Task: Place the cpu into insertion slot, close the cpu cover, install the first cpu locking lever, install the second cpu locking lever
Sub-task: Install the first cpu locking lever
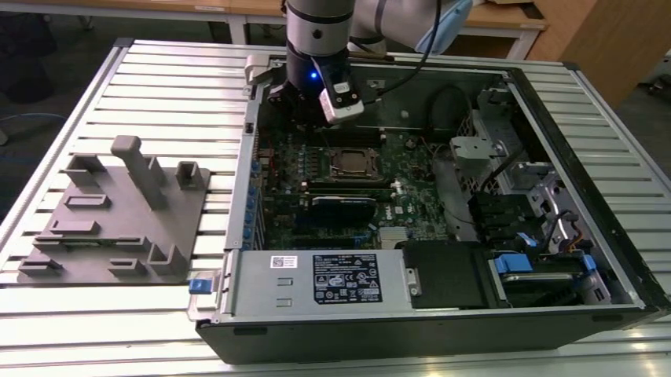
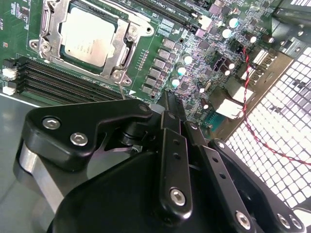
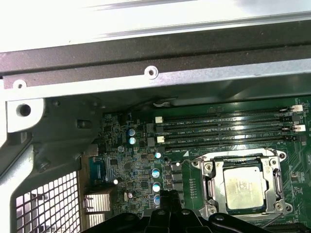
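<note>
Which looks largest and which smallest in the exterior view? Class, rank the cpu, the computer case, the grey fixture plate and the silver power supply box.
Largest to smallest:
1. computer case
2. grey fixture plate
3. silver power supply box
4. cpu, clearly the smallest

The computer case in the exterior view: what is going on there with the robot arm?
A robot arm reaches into the open case from above. Its gripper hovers over the motherboard, beside the slot, fingers shut and empty as far as I can see. The cpu already lies in the slot, and the cover lies flat around it. A thin lever shows at the cover's corner; I cannot tell whether it is latched.
</note>
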Controlling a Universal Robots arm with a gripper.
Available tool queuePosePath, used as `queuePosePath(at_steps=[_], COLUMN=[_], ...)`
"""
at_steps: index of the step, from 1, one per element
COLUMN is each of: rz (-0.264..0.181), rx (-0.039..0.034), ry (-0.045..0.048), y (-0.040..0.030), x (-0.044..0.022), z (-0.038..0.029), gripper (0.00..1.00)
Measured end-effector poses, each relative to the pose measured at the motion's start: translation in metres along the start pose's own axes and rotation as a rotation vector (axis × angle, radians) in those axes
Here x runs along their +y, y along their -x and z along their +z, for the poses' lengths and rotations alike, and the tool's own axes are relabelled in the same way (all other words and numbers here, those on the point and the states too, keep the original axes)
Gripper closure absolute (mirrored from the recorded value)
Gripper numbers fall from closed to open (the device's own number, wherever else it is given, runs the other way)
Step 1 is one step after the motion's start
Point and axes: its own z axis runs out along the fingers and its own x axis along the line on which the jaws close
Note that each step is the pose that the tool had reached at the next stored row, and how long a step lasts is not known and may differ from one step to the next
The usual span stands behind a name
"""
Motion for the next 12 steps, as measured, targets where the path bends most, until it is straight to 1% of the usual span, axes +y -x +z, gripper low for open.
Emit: queuePosePath(at_steps=[3, 4, 5, 7, 8, 12], rz=[0.000, 0.000, 0.000, 0.002, 0.002, 0.002], rx=[0.0001, 0.0017, 0.0071, 0.0272, 0.0360, 0.0405], ry=[0.0000, 0.0000, -0.0004, -0.0025, -0.0034, -0.0039], y=[0.0000, 0.0001, 0.0002, 0.0001, 0.0002, 0.0002], x=[0.0000, 0.0000, 0.0001, 0.0000, 0.0000, 0.0000], z=[0.0000, 0.0001, 0.0002, 0.0002, 0.0003, 0.0002], gripper=[0.90, 0.90, 0.90, 0.90, 0.90, 0.90])
